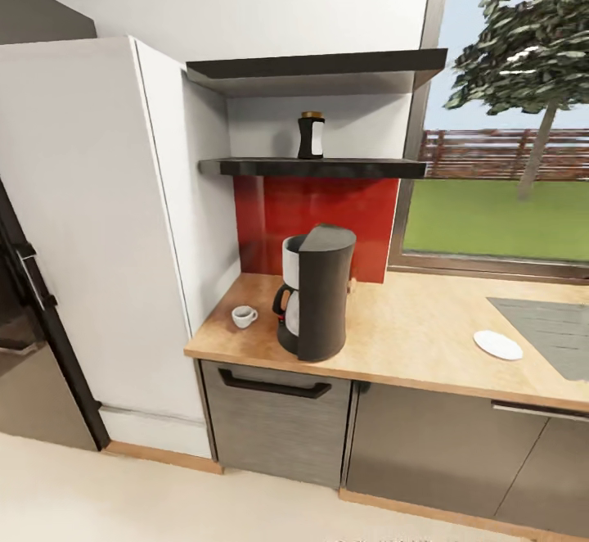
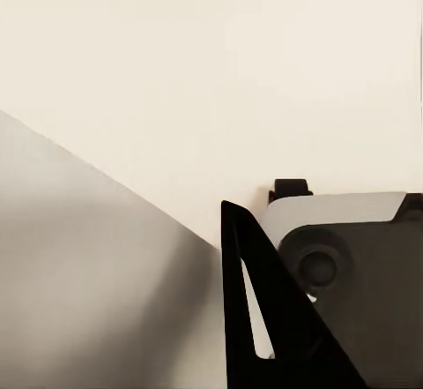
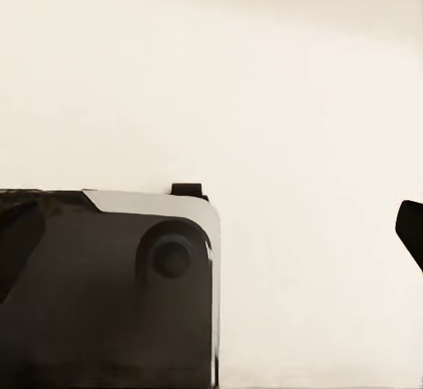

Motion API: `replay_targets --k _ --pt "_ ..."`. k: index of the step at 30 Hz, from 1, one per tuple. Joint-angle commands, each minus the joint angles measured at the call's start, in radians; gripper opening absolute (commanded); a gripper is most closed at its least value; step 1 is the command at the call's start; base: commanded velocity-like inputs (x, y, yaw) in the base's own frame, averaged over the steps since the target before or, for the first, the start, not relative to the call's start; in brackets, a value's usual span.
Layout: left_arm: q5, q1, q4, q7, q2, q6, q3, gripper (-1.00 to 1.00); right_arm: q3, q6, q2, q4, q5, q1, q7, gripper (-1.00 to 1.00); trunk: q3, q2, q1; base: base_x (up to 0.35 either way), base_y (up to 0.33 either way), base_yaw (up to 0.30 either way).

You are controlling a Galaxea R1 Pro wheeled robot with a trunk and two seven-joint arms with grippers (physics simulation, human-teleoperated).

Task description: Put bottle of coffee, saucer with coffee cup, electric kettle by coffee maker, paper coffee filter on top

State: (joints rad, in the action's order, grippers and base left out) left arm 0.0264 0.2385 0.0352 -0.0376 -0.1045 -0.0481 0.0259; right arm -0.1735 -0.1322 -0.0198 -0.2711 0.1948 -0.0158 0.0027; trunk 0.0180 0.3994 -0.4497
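The coffee maker (image 1: 316, 295) stands on the kitchen countertop (image 1: 409, 337) near its left end. A white coffee cup (image 1: 244, 316) sits just left of it. The saucer (image 1: 497, 345) lies far to the right, beside the sink. The bottle of coffee (image 1: 311, 135) stands on the kitchen shelf (image 1: 360, 169) above. A small pale bit (image 1: 353, 286) peeks from behind the coffee maker; I cannot tell what it is. The paper coffee filter and electric kettle are out of view. One black finger (image 2: 264, 318) of my left gripper shows over pale floor. My right gripper (image 3: 220, 221) has its fingers far apart, empty.
A thicker dark shelf (image 1: 319, 71) hangs above the thin one. A tall white cabinet (image 1: 90, 231) and a dark fridge (image 1: 24, 337) stand left of the counter. An inset steel sink (image 1: 548, 325) lies at the right, under a window (image 1: 499, 157). Both wrist views catch my own base (image 3: 132, 292).
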Motion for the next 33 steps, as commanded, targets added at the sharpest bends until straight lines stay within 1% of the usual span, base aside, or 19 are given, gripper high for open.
replay_targets --k 1,3,6,11,16,24,27,31,33 --pt "0.004 -0.002 -0.001 -0.005 0.000 -0.003 0.003 -1.00 -0.007 -0.004 0.000 0.021 0.011 -0.001 0.000 1.00 0.000 0.001 0.000 0.000 0.000 -0.264" --pt "0.005 -0.011 -0.001 -0.005 -0.002 -0.004 0.005 -1.00 -0.007 -0.004 -0.003 0.074 0.011 -0.001 0.000 1.00 0.000 0.001 0.000 0.000 0.000 -0.264" --pt "0.005 -0.015 0.000 -0.005 -0.003 -0.005 0.007 -1.00 -0.006 -0.003 -0.003 0.102 0.011 -0.001 0.000 1.00 0.000 0.001 0.000 0.000 0.000 -0.264" --pt "0.008 -0.017 0.002 -0.004 -0.004 -0.006 0.010 -1.00 -0.009 -0.002 0.003 0.114 0.007 -0.001 0.000 1.00 0.000 0.001 0.000 0.000 0.000 -0.264" --pt "0.011 -0.017 0.005 -0.004 0.002 -0.006 0.011 -1.00 -0.011 -0.002 0.004 0.115 0.003 -0.001 -0.001 1.00 0.000 0.001 0.000 0.000 0.000 -0.217" --pt "0.029 -0.018 0.007 -0.004 0.003 -0.007 0.010 -1.00 -0.014 -0.002 0.009 0.112 -0.002 -0.001 -0.004 1.00 0.000 0.001 0.000 0.000 0.000 -0.032" --pt "0.031 -0.018 0.009 -0.004 0.000 -0.007 0.012 -1.00 -0.014 -0.002 0.020 0.111 -0.004 -0.001 -0.004 1.00 0.000 0.001 0.000 0.000 0.000 -0.002" --pt "0.036 -0.018 0.009 -0.004 0.001 -0.008 0.014 -1.00 -0.015 -0.003 0.024 0.110 -0.005 -0.001 -0.004 1.00 0.000 0.001 0.000 0.000 0.000 0.000" --pt "0.045 -0.018 0.010 -0.004 0.000 -0.009 0.014 -1.00 -0.015 -0.003 0.025 0.110 -0.005 -0.001 -0.004 1.00 0.000 0.001 0.000 0.000 0.000 0.000"
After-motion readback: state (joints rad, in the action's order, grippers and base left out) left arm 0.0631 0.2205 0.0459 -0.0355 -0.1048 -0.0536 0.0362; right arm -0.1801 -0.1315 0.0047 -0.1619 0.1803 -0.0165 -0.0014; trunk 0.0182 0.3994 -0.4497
